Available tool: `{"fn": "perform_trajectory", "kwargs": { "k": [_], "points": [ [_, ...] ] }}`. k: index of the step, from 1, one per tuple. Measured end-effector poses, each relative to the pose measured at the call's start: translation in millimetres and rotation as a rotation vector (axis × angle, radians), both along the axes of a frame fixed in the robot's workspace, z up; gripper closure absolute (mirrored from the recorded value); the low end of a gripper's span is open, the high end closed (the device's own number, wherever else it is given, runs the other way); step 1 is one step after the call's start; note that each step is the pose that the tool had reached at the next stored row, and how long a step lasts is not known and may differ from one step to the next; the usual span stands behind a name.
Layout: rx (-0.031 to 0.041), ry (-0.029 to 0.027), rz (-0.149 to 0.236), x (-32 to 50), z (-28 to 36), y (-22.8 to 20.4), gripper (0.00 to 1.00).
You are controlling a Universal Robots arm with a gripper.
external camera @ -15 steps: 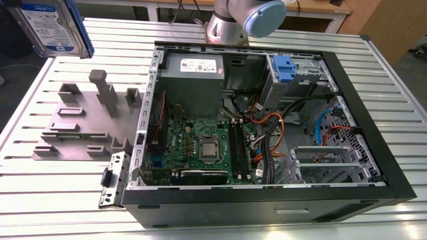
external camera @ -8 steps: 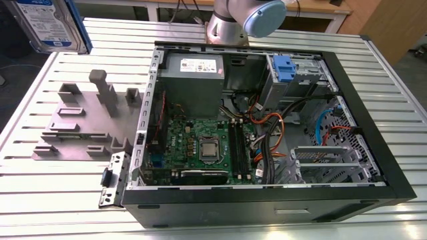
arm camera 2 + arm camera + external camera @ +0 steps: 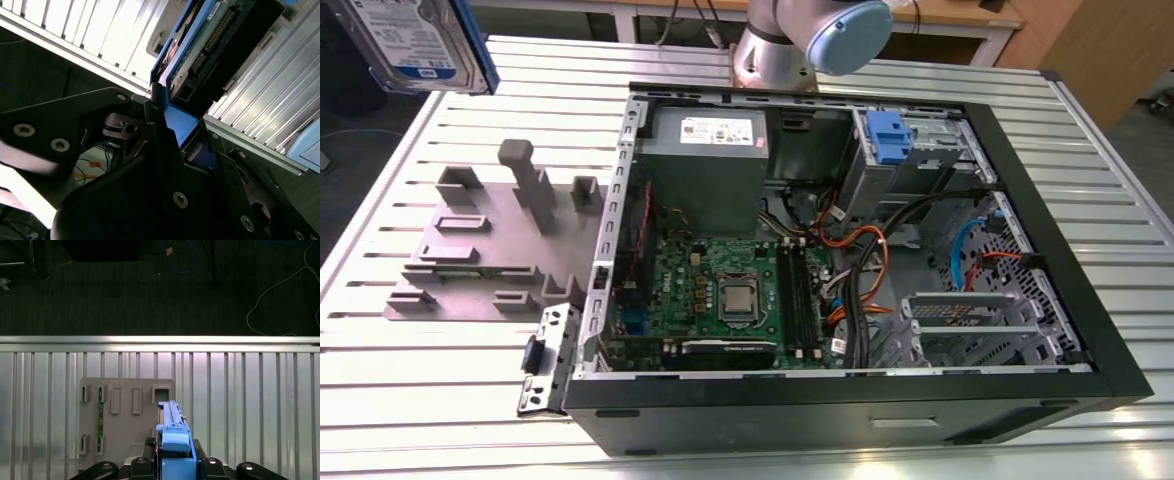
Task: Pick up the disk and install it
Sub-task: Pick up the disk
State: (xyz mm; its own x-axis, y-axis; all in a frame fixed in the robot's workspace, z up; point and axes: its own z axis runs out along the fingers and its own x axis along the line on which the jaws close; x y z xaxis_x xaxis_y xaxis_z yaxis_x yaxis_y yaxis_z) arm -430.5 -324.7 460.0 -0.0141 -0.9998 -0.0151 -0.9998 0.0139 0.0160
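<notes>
Clamped by its blue frame between the closed fingers of the gripper (image 3: pixel 175 465), the disk (image 3: pixel 420 45) hangs edge-up over the grey slotted holder (image 3: pixel 494 250). It is well apart from the open computer case (image 3: pixel 854 405), which holds a motherboard (image 3: pixel 707 270), cables (image 3: pixel 854 240) and a blue clip (image 3: pixel 887 135). Bare slatted table (image 3: pixel 400 400) borders the case.

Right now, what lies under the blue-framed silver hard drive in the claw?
In the first wrist view, a grey slotted holder plate on the ribbed metal table lies below the blue-framed silver hard drive. The drive and claw cover part of the plate.
</notes>
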Motion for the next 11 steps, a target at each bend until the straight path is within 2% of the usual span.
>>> {"fn": "perform_trajectory", "kwargs": {
  "k": [8,11],
  "points": [
    [0.0000,0.0000,0.000,0.0,13.4,0.0,0.63],
    [0.0000,0.0000,0.000,0.0,15.3,0.0,0.63]
  ]
}}
